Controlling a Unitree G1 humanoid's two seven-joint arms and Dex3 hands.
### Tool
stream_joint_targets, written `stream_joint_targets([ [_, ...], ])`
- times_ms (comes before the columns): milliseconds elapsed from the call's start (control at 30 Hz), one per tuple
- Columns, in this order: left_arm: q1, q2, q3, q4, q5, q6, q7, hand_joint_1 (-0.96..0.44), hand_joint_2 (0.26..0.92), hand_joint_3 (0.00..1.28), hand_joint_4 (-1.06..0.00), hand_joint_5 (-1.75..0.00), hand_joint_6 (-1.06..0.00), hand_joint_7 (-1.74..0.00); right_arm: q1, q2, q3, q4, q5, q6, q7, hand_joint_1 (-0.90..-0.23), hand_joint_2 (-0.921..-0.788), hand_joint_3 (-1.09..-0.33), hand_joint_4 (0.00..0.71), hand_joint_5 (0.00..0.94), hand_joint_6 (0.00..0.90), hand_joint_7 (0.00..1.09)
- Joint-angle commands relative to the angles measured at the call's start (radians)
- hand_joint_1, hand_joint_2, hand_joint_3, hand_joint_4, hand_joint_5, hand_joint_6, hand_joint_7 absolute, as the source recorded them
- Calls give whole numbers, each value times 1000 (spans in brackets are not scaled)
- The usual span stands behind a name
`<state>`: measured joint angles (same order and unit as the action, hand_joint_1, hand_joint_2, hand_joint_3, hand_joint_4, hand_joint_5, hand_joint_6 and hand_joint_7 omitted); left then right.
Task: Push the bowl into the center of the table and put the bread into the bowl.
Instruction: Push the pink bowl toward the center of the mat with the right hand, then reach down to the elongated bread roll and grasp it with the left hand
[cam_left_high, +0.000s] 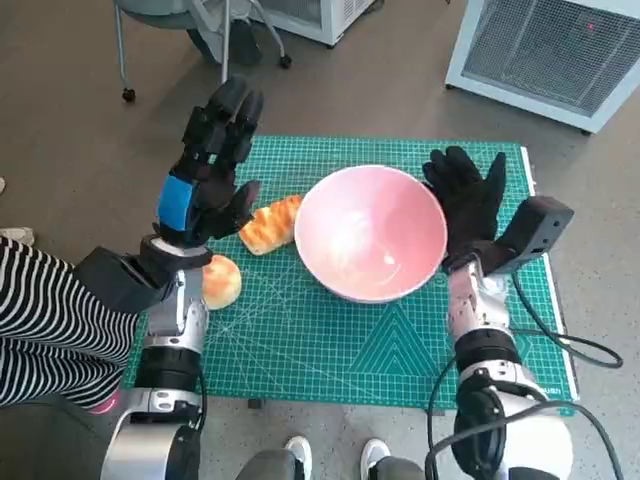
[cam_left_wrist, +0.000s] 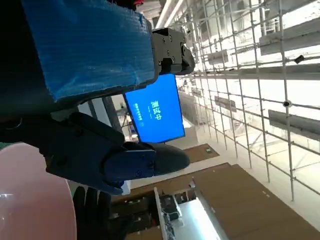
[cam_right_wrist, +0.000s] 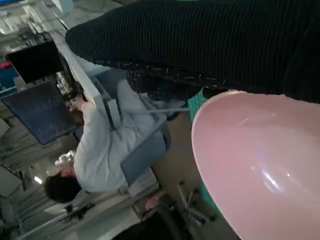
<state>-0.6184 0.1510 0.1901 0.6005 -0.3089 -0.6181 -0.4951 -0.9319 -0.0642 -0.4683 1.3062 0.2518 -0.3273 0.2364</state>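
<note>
A pink bowl (cam_left_high: 370, 232) stands empty near the middle of the green cutting mat (cam_left_high: 330, 340); its rim also shows in the left wrist view (cam_left_wrist: 30, 200) and the right wrist view (cam_right_wrist: 260, 160). A long golden bread (cam_left_high: 270, 224) lies on the mat just left of the bowl. A round bread roll (cam_left_high: 221, 281) sits nearer the left front. My left hand (cam_left_high: 210, 170) is raised above the mat's left side, fingers spread, holding nothing. My gloved right hand (cam_left_high: 466, 198) stands open against the bowl's right side.
The mat covers the small table. A person in a striped sleeve (cam_left_high: 40, 320) sits at the left. A chair base (cam_left_high: 200, 30) and a white appliance (cam_left_high: 560, 50) stand beyond the table. A seated person in white (cam_right_wrist: 105, 150) shows in the right wrist view.
</note>
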Motion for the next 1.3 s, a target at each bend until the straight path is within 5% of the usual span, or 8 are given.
stream_joint_targets([
  [33, 14, 0, -6, -12, 7, -3, -2, -689, 921, 415, -108, -5, -36, -356, 2, -21, 34, 1, -33, -8, 1, -661, -921, -799, 96, 0, 40, 287],
  [300, 5, -10, -12, -2, 3, 0, -6, -686, 921, 416, -109, -4, -39, -345, 7, -84, 139, -53, -140, -160, -12, -674, -921, -808, 99, 1, 46, 283],
  [433, -7, -19, -19, 1, 6, 8, 0, -685, 921, 417, -111, -5, -45, -343, 19, -105, 163, -99, -152, -271, 16, -717, -921, -784, 109, 6, 58, 293],
  [533, -13, -23, -25, 0, 6, 15, 3, -689, 921, 418, -112, -5, -50, -343, 28, -110, 171, -133, -138, -335, 52, -725, -921, -771, 118, 9, 63, 301],
  [633, -20, -29, -33, -11, 9, 27, 8, -692, 921, 417, -113, -5, -51, -344, 44, -103, 169, -192, -94, -386, 129, -712, -921, -762, 125, 12, 67, 310],
  [900, -27, -47, -62, -78, 16, 74, 22, -701, 921, 423, -113, -3, -13, -419, 111, -77, 194, -390, -19, -412, 235, -718, -921, -723, 144, 16, 84, 349],
  [1300, -52, -47, -90, -163, -2, 152, -1, -657, 921, 439, -90, -2, 1, -441, 205, -89, 283, -626, -49, -415, 234, -747, -921, -670, 158, 11, 71, 434],
])
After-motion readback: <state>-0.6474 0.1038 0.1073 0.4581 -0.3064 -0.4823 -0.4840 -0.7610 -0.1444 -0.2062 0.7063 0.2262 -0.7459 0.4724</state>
